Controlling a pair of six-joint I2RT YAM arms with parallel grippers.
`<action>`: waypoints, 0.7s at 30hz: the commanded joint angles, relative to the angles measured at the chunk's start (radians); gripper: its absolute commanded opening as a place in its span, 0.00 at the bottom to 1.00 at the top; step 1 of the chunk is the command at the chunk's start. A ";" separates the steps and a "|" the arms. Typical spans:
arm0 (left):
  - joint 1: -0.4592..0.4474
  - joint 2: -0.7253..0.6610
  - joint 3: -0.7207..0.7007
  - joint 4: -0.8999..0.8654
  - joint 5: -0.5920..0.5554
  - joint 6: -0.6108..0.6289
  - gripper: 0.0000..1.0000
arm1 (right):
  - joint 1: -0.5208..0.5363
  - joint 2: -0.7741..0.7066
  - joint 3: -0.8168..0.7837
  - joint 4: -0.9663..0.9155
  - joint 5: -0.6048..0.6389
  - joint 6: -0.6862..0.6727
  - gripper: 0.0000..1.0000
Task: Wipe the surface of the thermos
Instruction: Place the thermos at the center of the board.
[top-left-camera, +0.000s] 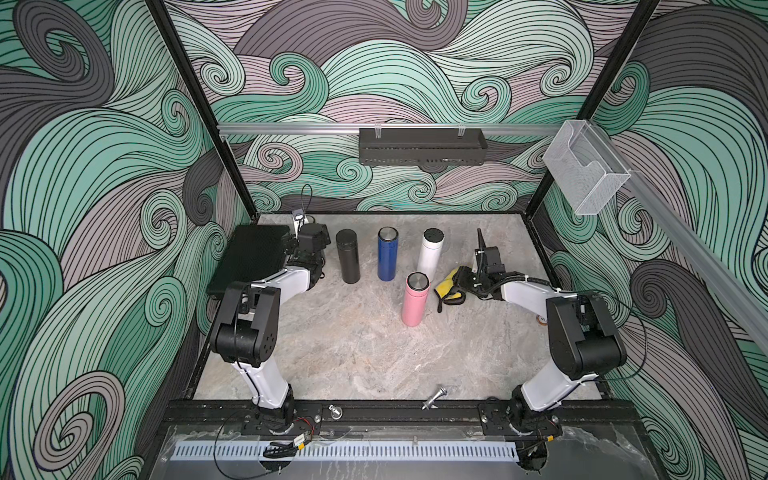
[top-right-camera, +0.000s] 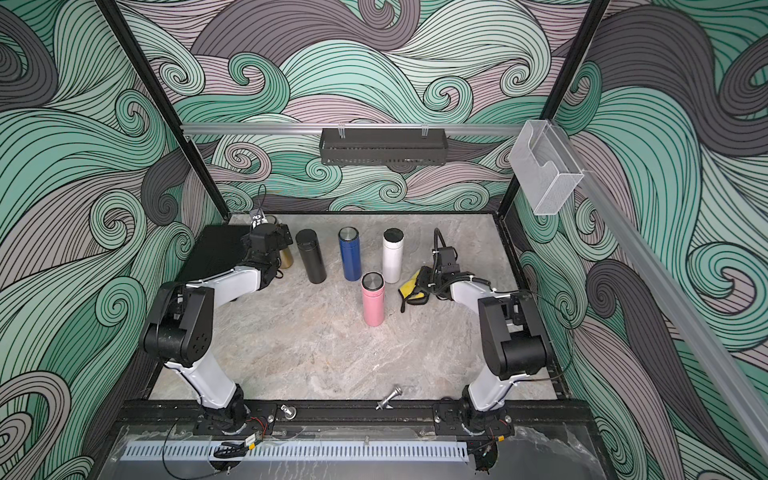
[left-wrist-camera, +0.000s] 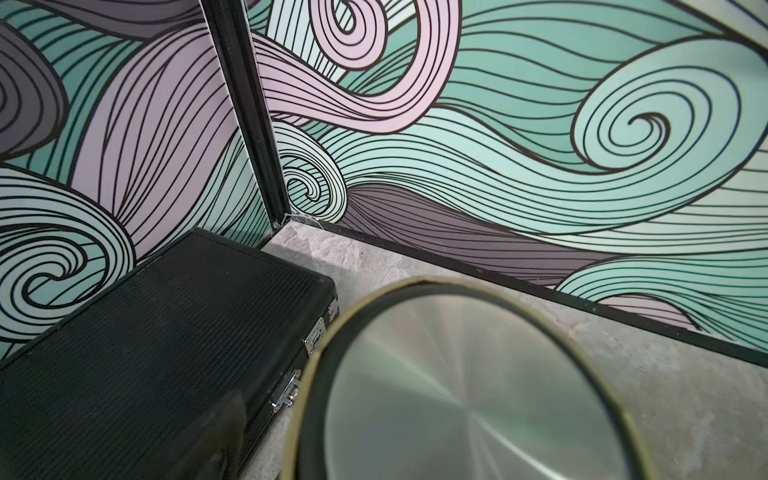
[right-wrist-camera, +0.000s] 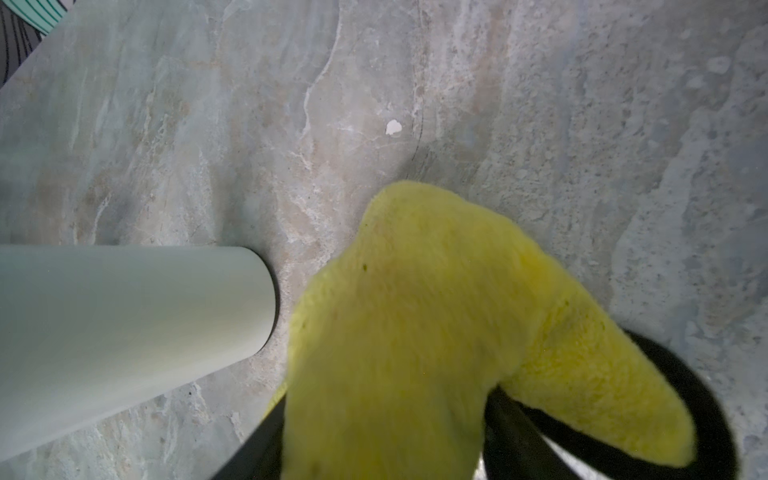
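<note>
I am hovering the left gripper (top-right-camera: 270, 248) right over the gold thermos (top-right-camera: 286, 258), which I am taking to be the one to wipe. It is standing upright on the table (top-left-camera: 353, 353) just under that gripper, with the black case (left-wrist-camera: 145, 353) close on one side. Parking there is giving me a steadying hold on the bottle if I want one, though I cannot tell from these views whether the gripper is open or closed. In the left wrist view the lid (left-wrist-camera: 469, 395) is filling the frame below: a brushed steel disc, a dark ring round it, then a thin gold rim. Little of the gold body is showing, so I am not judging how clean it is. The right gripper (top-left-camera: 459, 282) is sitting low at the yellow cloth (right-wrist-camera: 415, 332), its dark fingers showing on either side of the fabric. Whether it is pinching the cloth or merely straddling it, I cannot tell. The cloth is lying just beside the white thermos (right-wrist-camera: 124, 316) and near the pink thermos (top-left-camera: 414, 299), well apart from the gold one, so I am expecting a long carry across.
</note>
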 joint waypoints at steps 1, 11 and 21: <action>-0.001 -0.052 0.015 -0.037 -0.036 -0.019 0.99 | 0.010 -0.006 0.024 -0.029 0.023 0.007 0.68; -0.024 -0.158 0.074 -0.213 -0.095 0.001 0.99 | 0.011 -0.116 0.005 -0.088 0.046 -0.001 0.81; -0.036 -0.356 0.141 -0.377 0.109 -0.028 0.99 | 0.011 -0.233 -0.027 -0.092 0.028 -0.001 0.87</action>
